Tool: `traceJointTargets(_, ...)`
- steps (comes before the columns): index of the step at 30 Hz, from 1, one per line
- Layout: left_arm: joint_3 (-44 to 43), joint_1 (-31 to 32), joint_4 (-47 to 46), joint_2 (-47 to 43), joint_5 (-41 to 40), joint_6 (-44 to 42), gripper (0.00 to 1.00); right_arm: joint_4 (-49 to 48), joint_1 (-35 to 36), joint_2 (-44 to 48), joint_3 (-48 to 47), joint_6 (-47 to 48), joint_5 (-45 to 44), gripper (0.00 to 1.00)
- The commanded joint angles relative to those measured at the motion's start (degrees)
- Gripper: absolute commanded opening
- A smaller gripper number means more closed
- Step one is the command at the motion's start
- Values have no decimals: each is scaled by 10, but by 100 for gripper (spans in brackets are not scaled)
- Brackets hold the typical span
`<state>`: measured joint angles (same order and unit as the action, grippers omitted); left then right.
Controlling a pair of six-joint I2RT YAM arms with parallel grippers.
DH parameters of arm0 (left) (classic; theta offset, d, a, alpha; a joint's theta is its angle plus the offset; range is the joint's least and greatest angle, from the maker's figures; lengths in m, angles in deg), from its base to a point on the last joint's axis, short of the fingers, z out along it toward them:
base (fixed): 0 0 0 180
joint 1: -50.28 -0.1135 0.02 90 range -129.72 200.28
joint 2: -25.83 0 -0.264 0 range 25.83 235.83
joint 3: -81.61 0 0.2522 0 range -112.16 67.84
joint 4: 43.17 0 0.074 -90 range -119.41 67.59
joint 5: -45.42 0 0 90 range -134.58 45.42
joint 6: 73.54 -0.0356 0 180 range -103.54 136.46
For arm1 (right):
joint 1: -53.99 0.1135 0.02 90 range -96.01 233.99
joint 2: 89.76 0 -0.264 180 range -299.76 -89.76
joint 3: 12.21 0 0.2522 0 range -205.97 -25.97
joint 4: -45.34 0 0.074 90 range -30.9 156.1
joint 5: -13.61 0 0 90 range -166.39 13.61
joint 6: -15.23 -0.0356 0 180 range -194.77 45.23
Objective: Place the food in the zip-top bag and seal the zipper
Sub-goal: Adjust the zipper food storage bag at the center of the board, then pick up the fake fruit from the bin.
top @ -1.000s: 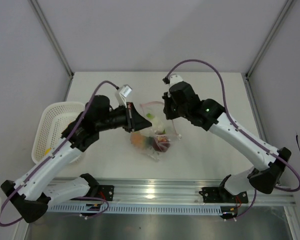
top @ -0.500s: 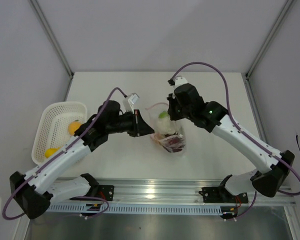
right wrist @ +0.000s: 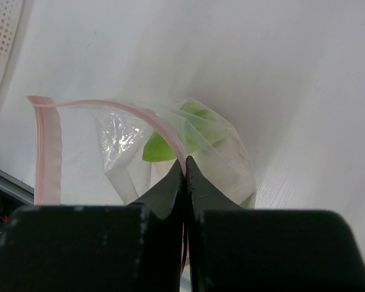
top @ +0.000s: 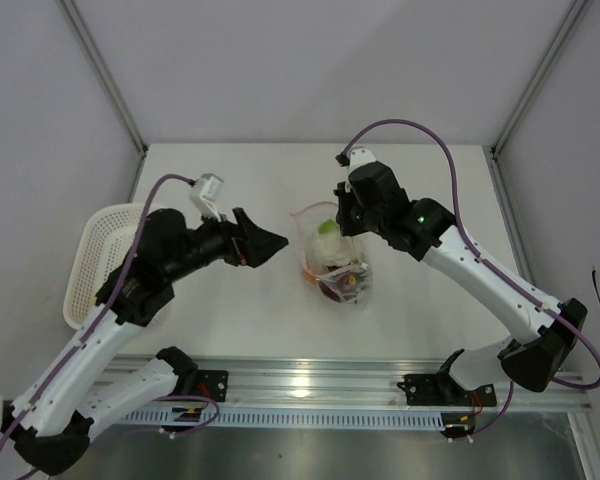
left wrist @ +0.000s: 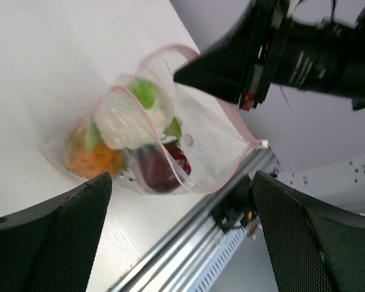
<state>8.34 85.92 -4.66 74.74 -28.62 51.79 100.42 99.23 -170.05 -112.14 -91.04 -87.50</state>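
The zip-top bag (top: pixel 332 262) stands in the middle of the table with its mouth open upward. Inside lies the food: a pale green-white leafy piece (left wrist: pixel 131 109), a dark red apple (left wrist: pixel 161 167) and an orange piece (left wrist: pixel 94 159). My right gripper (top: pixel 344 226) is shut on the pinkish zipper (right wrist: pixel 45 146) at the bag's far rim; in the right wrist view the fingertips (right wrist: pixel 170 182) pinch the strip. My left gripper (top: pixel 270 242) hovers open just left of the bag, touching nothing, and its fingers (left wrist: pixel 61 225) frame the bag from the side.
A white lattice basket (top: pixel 92 262) sits at the table's left edge, partly under my left arm. A metal rail (top: pixel 310 385) runs along the near edge. Grey walls close in the back and both sides.
My left gripper has opened, let go of the bag and drawn back to the left. The right gripper keeps its pinch on the rim, and the bag now stands more upright.
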Motion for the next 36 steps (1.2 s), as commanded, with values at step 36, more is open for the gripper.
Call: traceJointTargets(36, 94, -596, 116, 140, -203, 79, 99, -54, -10, -4, -3, 20, 96, 0)
